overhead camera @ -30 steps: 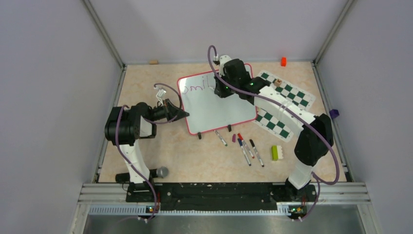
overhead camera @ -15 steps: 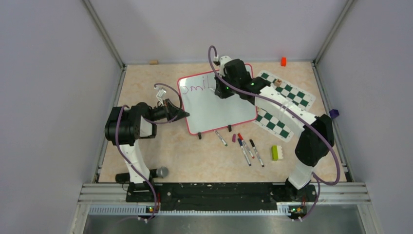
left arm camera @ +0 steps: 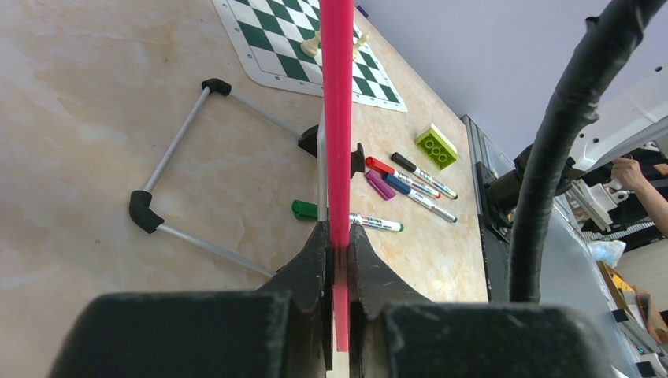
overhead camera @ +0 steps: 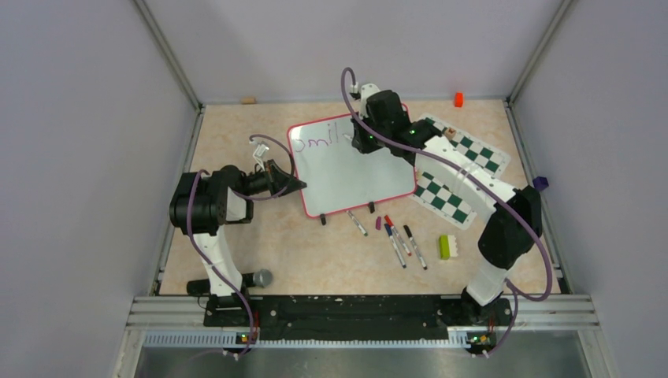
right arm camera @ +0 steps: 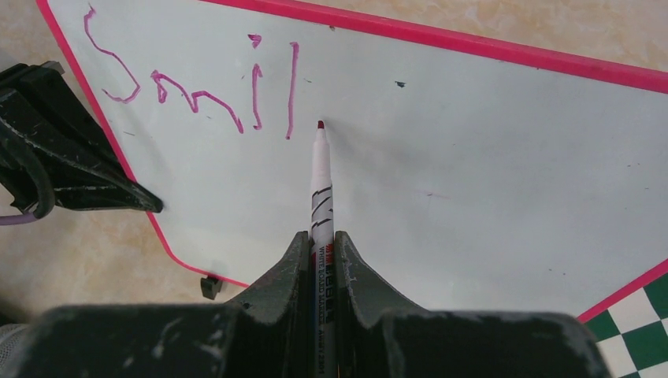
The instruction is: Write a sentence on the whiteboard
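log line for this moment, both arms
left gripper jaws shut on edge of glossy white red-rimmed whiteboard | right gripper jaws shut on white marker, tip beside purple handwritten "Smil"

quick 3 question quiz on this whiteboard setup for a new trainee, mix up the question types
1. True or false: the left gripper has its jaws shut on the red rim of the whiteboard.
2. Which purple lettering is on the board? A) "Smil" B) "Smile, be grateful" C) none at all
3. Fill in: the right gripper has its jaws shut on a ____, whose tip points at the board just right of the last stroke.

Key: 1 true; 2 A; 3 marker.
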{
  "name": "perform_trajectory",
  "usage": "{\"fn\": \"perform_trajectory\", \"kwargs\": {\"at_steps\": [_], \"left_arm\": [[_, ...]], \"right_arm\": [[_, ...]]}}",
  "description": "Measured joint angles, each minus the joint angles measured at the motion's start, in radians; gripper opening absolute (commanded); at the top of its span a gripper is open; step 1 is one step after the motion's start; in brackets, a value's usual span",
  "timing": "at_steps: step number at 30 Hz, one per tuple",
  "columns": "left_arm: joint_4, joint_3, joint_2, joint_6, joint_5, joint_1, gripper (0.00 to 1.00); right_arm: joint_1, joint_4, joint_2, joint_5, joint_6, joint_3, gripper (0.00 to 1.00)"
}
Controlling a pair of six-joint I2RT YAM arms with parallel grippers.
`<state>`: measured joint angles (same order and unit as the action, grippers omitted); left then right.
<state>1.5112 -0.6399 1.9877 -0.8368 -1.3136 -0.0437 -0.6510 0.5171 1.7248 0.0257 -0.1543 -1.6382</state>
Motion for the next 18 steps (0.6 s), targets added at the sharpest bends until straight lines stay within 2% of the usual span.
{"fn": "perform_trajectory", "kwargs": {"at_steps": [18], "left_arm": [[0.000, 0.000, 0.000, 0.000, -0.002, 0.000, 0.00]], "right_arm": [[0.006, 0.008, 0.001, 0.020, 0.005, -0.019, 0.00]]}}
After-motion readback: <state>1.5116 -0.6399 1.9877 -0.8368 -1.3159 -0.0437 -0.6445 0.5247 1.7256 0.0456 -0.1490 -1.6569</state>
